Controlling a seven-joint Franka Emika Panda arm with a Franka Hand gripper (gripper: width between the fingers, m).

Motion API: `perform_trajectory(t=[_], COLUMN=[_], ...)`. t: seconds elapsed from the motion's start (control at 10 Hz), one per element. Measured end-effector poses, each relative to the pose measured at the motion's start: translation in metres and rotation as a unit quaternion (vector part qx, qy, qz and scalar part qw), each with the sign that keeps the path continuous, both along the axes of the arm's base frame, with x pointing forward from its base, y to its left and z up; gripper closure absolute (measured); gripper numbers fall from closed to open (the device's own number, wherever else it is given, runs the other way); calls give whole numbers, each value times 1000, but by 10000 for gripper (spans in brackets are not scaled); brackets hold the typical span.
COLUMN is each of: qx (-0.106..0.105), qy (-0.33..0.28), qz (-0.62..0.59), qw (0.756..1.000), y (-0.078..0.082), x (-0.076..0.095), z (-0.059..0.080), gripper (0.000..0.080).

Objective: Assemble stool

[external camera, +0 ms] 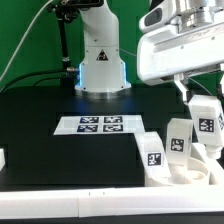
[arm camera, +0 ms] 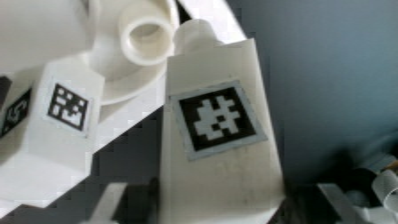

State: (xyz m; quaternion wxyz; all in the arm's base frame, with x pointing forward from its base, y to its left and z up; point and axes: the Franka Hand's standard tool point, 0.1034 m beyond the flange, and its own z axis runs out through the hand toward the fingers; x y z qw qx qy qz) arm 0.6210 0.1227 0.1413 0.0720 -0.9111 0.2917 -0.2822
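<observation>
Exterior view: a black tabletop [external camera: 60, 150] carries the marker board [external camera: 100, 124], a flat white strip of printed tags, near its middle. At the tabletop's corner on the exterior view's right, a round thick white plastic disc seat [external camera: 185, 172] lies with two chunky white tagged block legs [external camera: 152, 150] standing from it. The robot's gripper [external camera: 203, 98] is clamped on a third white tagged leg [external camera: 207, 118], held above the seat.

Wrist view: the held leg [arm camera: 217, 130] fills the middle of the frame, tag facing the camera, its tip near a round socket [arm camera: 143, 38] in the seat.

The parts look light, rigid and smooth, likely slippery; gripping a leg across its flat sides seems safest.
</observation>
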Motion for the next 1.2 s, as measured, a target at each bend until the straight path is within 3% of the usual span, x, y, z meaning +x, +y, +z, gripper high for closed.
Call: perform_trajectory(t=[0.2,0.4,0.5,0.8,1.2], qx=[-3,-32,-41,-45,-54], qy=[2,0,-10,-13,-18], qz=[2,16,20,25,30], qw=[1000,999,999,999,998], y=[-1,-5,-13,-18,-17], x=[-1,3,7,10,6], z=[-3,-13,-7,0,-10], gripper=[479,479,479,479,479])
